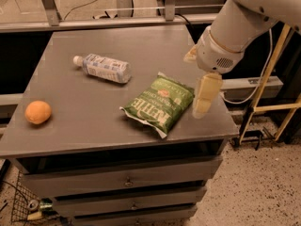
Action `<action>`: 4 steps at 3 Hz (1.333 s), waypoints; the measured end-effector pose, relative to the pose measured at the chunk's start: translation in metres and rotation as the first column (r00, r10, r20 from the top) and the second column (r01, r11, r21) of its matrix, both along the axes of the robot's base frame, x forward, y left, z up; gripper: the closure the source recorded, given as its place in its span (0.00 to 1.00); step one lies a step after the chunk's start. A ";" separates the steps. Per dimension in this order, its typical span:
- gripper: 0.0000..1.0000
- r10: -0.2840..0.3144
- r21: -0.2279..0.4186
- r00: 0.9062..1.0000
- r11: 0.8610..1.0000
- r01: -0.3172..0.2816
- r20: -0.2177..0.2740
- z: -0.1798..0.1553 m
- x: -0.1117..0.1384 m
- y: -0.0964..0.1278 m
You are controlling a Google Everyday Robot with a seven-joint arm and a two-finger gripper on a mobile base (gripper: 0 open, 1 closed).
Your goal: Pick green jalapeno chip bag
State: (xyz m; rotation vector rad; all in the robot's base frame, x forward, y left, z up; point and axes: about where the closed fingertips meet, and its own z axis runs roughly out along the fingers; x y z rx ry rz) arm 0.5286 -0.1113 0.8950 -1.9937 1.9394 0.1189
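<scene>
Atop grey cabinet [89,126], green jalapeno chip bag [160,103] lies just beside end effector [204,100].

The arm [251,15] is thick and smooth, a rounded white shell with no markings I can see; it narrows toward the wrist [214,53], where a thin tan band [225,42] runs round the joint; below that band the white housing bulges out and carries a small grille [225,62] of dark slots; the gripper [204,98] hangs under the wrist, over the right edge of the table [70,140]; it is pale cream-yellow, plain and matte, tapering to a rounded tip; a smaller cream piece juts from the wrist's left side.
</scene>
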 end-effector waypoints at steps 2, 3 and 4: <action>0.03 0.056 -0.035 0.996 0.998 -0.059 -0.062 -0.054 0.042 0.020; 0.27 0.050 -0.041 0.995 0.998 -0.054 -0.087 -0.067 0.048 0.019; 0.49 0.019 -0.067 0.996 0.997 -0.025 -0.083 -0.066 0.051 0.003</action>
